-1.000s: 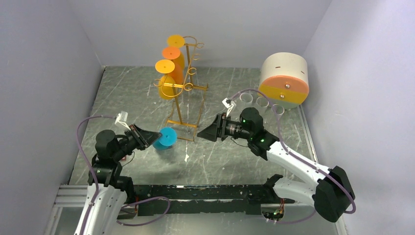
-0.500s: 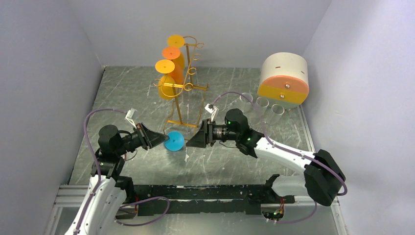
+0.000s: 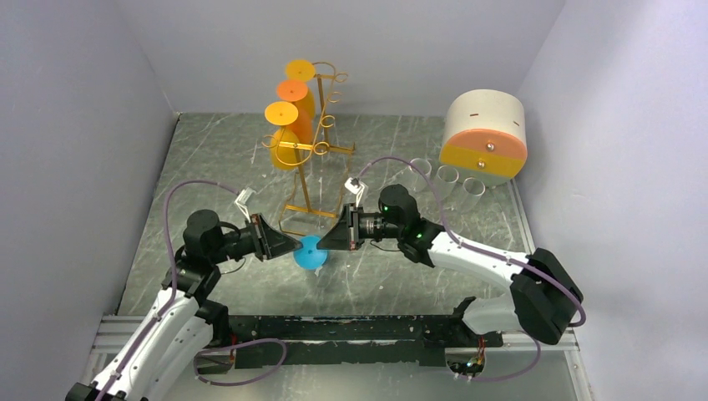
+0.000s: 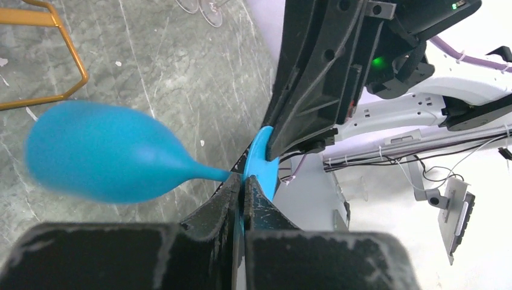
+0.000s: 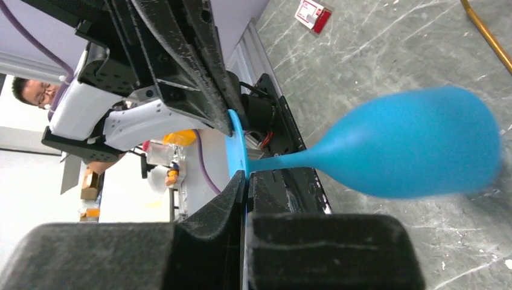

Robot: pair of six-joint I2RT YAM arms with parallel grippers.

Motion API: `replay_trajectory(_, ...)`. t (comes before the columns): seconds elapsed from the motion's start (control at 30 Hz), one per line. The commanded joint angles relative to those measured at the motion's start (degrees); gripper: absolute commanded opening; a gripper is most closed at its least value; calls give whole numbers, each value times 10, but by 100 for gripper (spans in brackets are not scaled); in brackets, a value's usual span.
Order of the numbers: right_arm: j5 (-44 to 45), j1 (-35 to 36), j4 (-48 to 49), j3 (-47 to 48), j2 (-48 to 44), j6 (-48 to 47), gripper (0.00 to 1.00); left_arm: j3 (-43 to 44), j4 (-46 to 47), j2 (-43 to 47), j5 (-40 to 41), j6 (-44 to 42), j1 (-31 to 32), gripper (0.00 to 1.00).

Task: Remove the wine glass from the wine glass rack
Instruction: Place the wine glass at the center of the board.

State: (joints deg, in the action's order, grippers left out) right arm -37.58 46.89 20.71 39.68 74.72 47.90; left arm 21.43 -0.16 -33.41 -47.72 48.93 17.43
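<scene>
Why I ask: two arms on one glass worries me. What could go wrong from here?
1. The left fingers and right fingers both pinch the thin foot of the blue wine glass; uneven pulls might crack or twist it.
2. Its bowl hangs free beyond the foot, so it may pivot once one side lets go.
3. The wine glass rack stands close behind; a swing could hit it.

Your overhead camera sits high behind the arm bases point(image 3: 209, 316), looking down and forward over the whole table point(image 3: 225, 150) from far off. Your left wrist camera looks out along its own fingers point(image 4: 220, 202), close up, toward the right arm point(image 4: 392, 115); the right wrist camera faces back at the left arm point(image 5: 102, 115). All three share the blue glass point(image 3: 311, 253): small at centre overhead, large in both wrist views.
</scene>
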Motion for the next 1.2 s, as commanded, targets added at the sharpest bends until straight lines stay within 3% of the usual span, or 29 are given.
replay_trajectory(0.0,1,4,18,2,-18,-2,0,0,33,-10,4,-15,26,8)
replay_trajectory(0.03,-1,4,19,1,-20,-1,0,0,30,-12,6,-18,29,11)
replay_trajectory(0.17,5,4,19,-11,-38,6,0,-5,12,-10,13,-30,36,35)
replay_trajectory(0.37,31,4,-2,-23,-75,-11,0,-42,62,5,-21,-3,39,49)
replay_trajectory(0.63,58,4,-34,-11,-82,-50,0,-59,128,-2,-43,34,80,48)
replay_trajectory(0.87,31,8,-21,-5,-85,-69,0,-39,135,-31,-26,18,116,34)
replay_trajectory(1.07,1,17,0,-19,-108,-75,0,-55,228,-42,-10,47,125,24)
replay_trajectory(1.17,8,18,4,-30,-119,-78,0,-59,262,-51,-15,55,126,28)
